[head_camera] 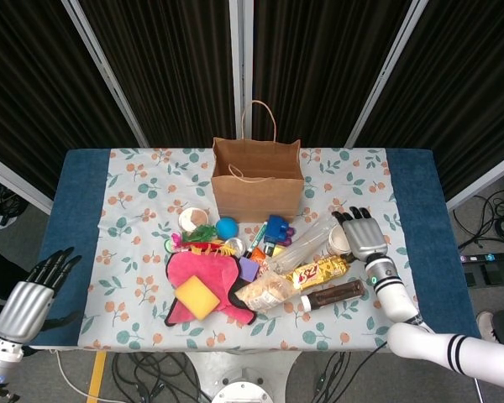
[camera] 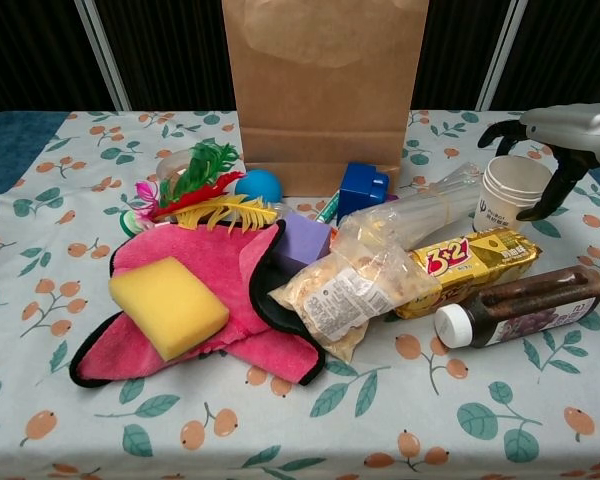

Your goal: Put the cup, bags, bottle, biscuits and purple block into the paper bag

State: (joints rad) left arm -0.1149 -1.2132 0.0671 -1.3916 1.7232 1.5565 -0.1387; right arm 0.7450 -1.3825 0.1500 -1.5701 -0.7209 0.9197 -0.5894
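One biscuits [camera: 467, 268] pack reads "3+2"; bottle [camera: 520, 307] label print stays illegible.

The right hand [head_camera: 365, 237] has a silver-grey metal back and black fingers. Its forearm is white, with a green light at the wrist and black bands further up. The left hand [head_camera: 29, 298] matches: silver back, black fingers, white wrist.

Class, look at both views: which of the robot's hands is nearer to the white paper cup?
The right hand. It hovers open just beside and above the white paper cup, not holding it. The left hand hangs off the table's opposite front corner, far across the clutter.
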